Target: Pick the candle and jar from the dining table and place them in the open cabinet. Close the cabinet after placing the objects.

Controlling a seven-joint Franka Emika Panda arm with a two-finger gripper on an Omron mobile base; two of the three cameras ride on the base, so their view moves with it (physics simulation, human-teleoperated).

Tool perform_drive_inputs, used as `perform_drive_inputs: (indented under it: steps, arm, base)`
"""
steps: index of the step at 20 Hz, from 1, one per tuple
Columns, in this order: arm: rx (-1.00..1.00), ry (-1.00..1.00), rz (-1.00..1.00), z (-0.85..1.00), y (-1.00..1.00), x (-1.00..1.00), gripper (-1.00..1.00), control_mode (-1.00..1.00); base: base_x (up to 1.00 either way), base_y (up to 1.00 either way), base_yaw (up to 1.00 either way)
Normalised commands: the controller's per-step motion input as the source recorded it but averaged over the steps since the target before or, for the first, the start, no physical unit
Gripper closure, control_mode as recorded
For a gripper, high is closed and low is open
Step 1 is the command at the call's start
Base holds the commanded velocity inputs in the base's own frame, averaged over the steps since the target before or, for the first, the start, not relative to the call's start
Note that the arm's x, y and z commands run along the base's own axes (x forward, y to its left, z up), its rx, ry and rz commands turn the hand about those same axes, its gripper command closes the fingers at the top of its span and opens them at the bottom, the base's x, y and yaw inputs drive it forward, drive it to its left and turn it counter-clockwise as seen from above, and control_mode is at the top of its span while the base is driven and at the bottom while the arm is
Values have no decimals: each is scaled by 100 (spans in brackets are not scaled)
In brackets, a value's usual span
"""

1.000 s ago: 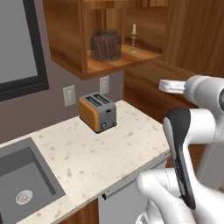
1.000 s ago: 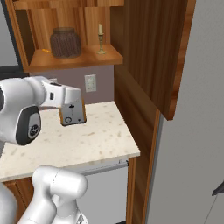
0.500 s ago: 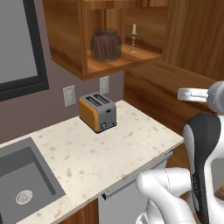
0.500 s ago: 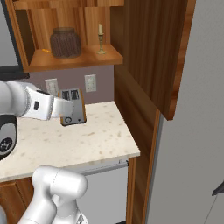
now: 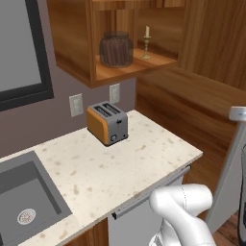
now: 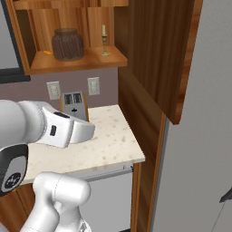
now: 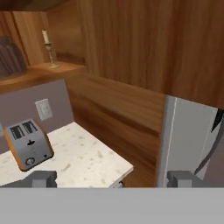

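The reddish-brown wall cabinet point(image 5: 126, 70) point(image 6: 86, 60) stands open. On its shelf sit the squat glass jar point(image 5: 116, 48) point(image 6: 68, 44) with dark sticks inside and, to its right, the small candle point(image 5: 147, 43) point(image 6: 104, 41) on a brass holder. In the hand view the candle point(image 7: 49, 49) stands at upper left, with the jar point(image 7: 8, 57) cut by the left edge. My gripper point(image 7: 112, 179) is open with nothing between its fingertips point(image 7: 43, 178), well below and to the right of the shelf. The dining table is out of view.
The cabinet door point(image 6: 154, 59) point(image 5: 216, 43) point(image 7: 153, 43) hangs swung out at the right. An orange toaster point(image 5: 108, 123) point(image 7: 28, 148) sits on the speckled counter point(image 5: 144, 158). A sink point(image 5: 24, 202) lies at the counter's left. A tall grey panel point(image 6: 204, 136) rises on the right.
My arm has swung to the right, away from the cabinet shelf toward the open door. The gripper stays open. Jar and candle have not moved.
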Motion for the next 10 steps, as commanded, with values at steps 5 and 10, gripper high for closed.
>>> perform_drive_inputs:
  steps: [5,10]
  arm:
    - [5,1,-4,0,-54,-22,-100,-100]
    - [6,6,-6,-1,-47,-25,-100,-100]
  base:
    - [0,0,0]
    - [0,0,0]
